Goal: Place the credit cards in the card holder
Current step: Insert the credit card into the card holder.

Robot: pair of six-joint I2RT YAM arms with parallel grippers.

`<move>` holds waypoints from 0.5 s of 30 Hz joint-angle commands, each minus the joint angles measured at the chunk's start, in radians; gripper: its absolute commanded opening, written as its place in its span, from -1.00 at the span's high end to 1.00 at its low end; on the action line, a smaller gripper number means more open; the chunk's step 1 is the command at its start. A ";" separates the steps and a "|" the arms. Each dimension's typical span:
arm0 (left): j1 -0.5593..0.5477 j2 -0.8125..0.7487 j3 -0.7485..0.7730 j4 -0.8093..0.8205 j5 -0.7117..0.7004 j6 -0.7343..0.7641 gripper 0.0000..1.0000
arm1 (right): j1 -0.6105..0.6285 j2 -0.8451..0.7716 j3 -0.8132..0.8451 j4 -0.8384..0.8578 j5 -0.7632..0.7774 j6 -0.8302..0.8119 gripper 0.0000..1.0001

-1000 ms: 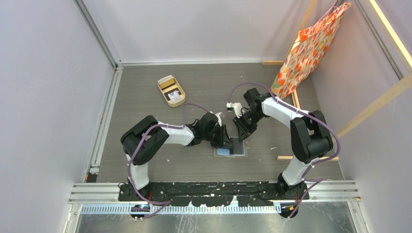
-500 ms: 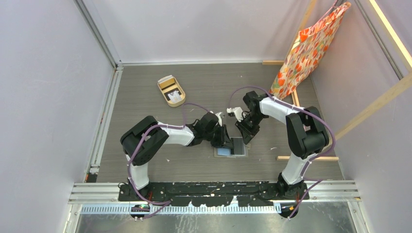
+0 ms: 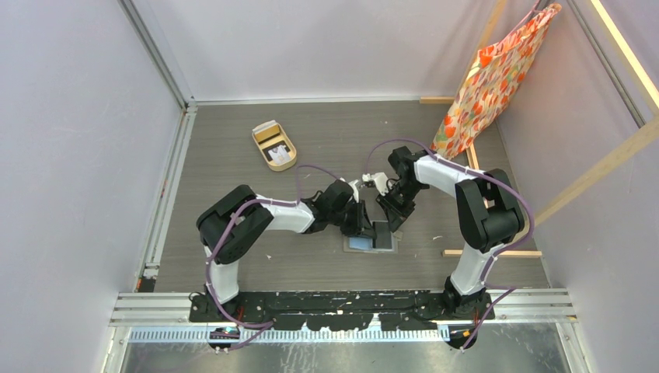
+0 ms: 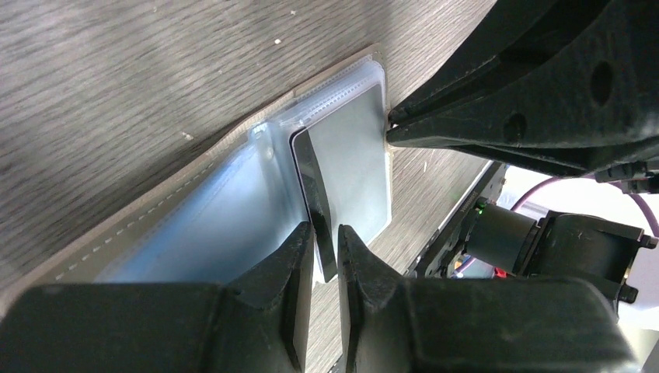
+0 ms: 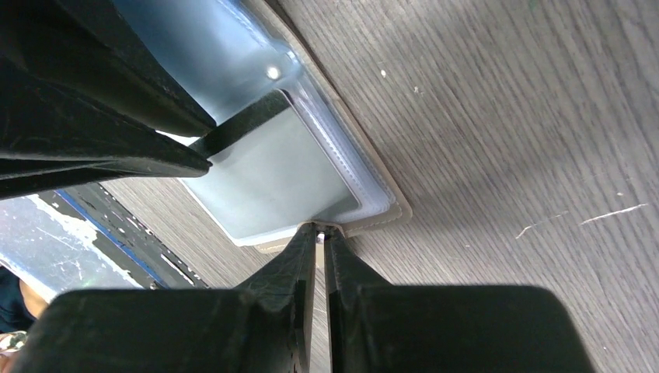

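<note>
A small squarish grey-brown fold-over card holder [image 3: 360, 243] is laid open and flat on the grey wood-grain table [image 3: 225, 155], between the two arms and in front of their bases. Its pale, clear-bluish sleeves are turned upward. A thin black rectangular credit card [image 4: 312, 179] is seen lying flat at the mouth of one clear sleeve, with most of it already under the plastic, where it shows as a dull grey panel. The exposed edge of this card is straddled by the left gripper [image 4: 326, 233]; its jaws are drawn close, with a small gap between them. From the opposite side the holder is met by the right gripper [image 5: 319, 237]. Its jaws are pressed nearly together, and the pale rim of the holder's outer edge is nipped between the tips. In the overhead view the two grippers are seen tip to tip over the holder. Well apart from it, toward the far left of the table, a tan oval tray [image 3: 258, 143] is placed, with pale flat pieces [image 3: 281, 158] lying in it; whether these are cards cannot be told.
</note>
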 commanded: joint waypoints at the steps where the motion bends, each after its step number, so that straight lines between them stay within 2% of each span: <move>1: -0.012 0.005 0.047 0.044 0.005 -0.005 0.62 | 0.011 -0.002 0.031 -0.011 -0.044 0.015 0.73; 4: -0.012 -0.033 0.026 0.033 -0.018 0.010 0.59 | 0.010 -0.019 0.035 -0.017 -0.030 0.007 0.71; 7: -0.012 -0.094 0.006 -0.019 -0.058 0.052 0.48 | 0.004 -0.071 0.031 -0.022 -0.019 -0.007 0.67; 15: -0.012 -0.315 -0.090 -0.070 -0.157 0.197 0.38 | -0.024 -0.219 0.011 -0.096 -0.142 -0.122 0.46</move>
